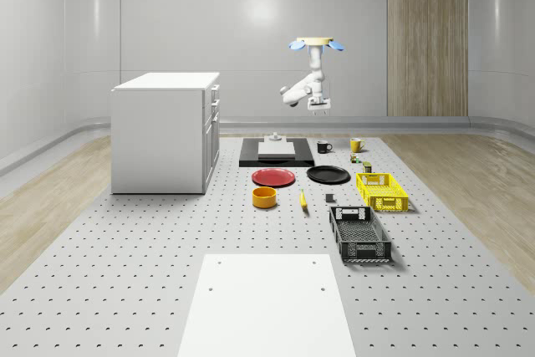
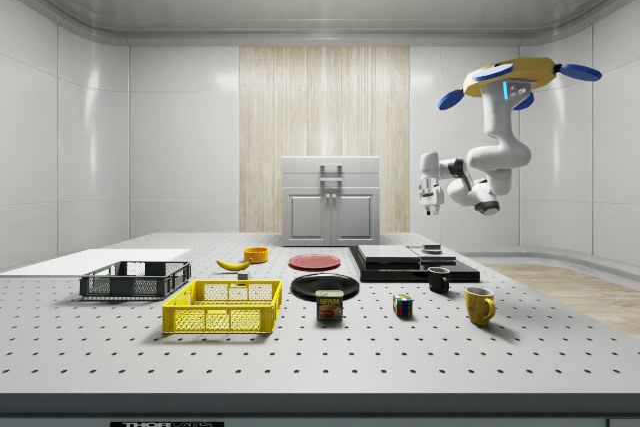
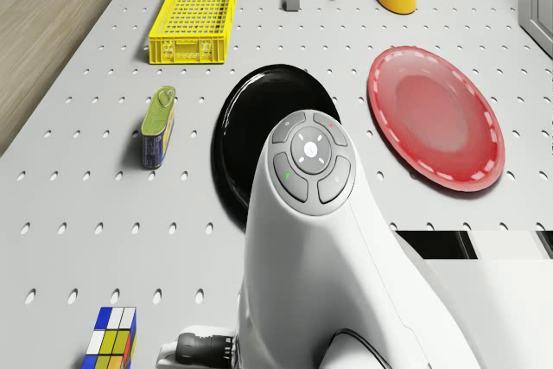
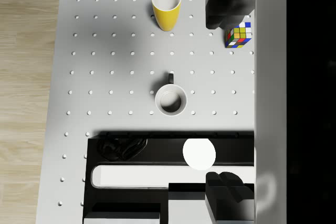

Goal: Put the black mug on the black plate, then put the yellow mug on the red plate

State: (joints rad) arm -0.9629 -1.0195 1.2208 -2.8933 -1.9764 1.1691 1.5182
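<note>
- Drone (image 1: 317, 43) hovered high above the far end of the perforated table (image 1: 125, 273), over the black slab (image 1: 276, 156) and the two mugs; blue rotors and a yellow top showed in the side view.
- Arm hung below it, folded, with the gripper (image 1: 319, 106) pointing down, well above the table and touching nothing.
- In the wrist view two dark fingers (image 4: 226, 3) stood wide apart, nothing between them: jaws released.
- Black mug (image 4: 170, 99) stood upright on the bare table, just beside the slab's edge. Dark outside, pale grey inside, its handle turned toward the yellow mug.
- Yellow mug (image 4: 167, 2) was also upright, pale inside, and stood apart from the black one, near the table's edge. A multicoloured cube (image 4: 238, 35) sat near it.
- Black plate (image 1: 328, 175) lay flat and bare, glossy, beside the red plate (image 1: 273, 177), the two just apart. Red plate had a paler dashed ring inside its rim in the drone view.
- Both mugs were well apart from their plates.
- Other items: tin can (image 3: 158, 124) near the black plate, yellow crate (image 1: 382, 191), black crate (image 1: 359, 234), yellow bowl (image 1: 264, 197), banana (image 1: 303, 200), white cabinet (image 1: 165, 131).
</note>
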